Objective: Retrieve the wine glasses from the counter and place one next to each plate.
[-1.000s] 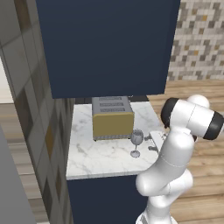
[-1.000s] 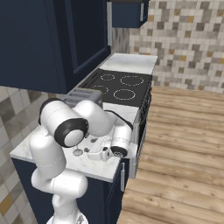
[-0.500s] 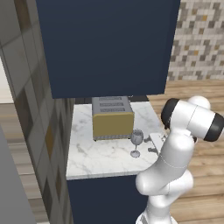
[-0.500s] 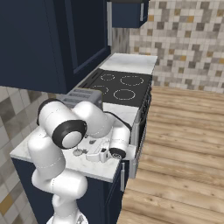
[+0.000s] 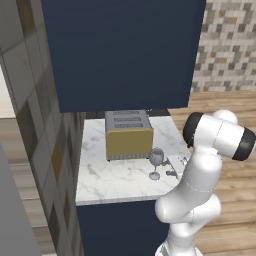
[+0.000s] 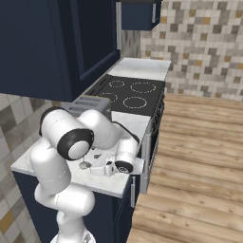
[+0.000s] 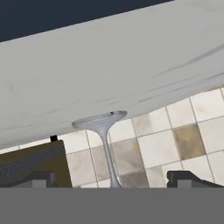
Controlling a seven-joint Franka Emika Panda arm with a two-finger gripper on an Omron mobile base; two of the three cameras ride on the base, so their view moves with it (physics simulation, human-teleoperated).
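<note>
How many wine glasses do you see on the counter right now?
1. One wine glass stands upright on the counter, in front of the toaster near its right corner, with the open claw lined up on its stem.

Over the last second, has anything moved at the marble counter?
Only the gripper shifted slightly. The open gripper still hovers level with the smoky-grey stemmed wine glass, not gripping it; the glass stays upright on the white marble counter in front of the yellow-sided toaster.
</note>
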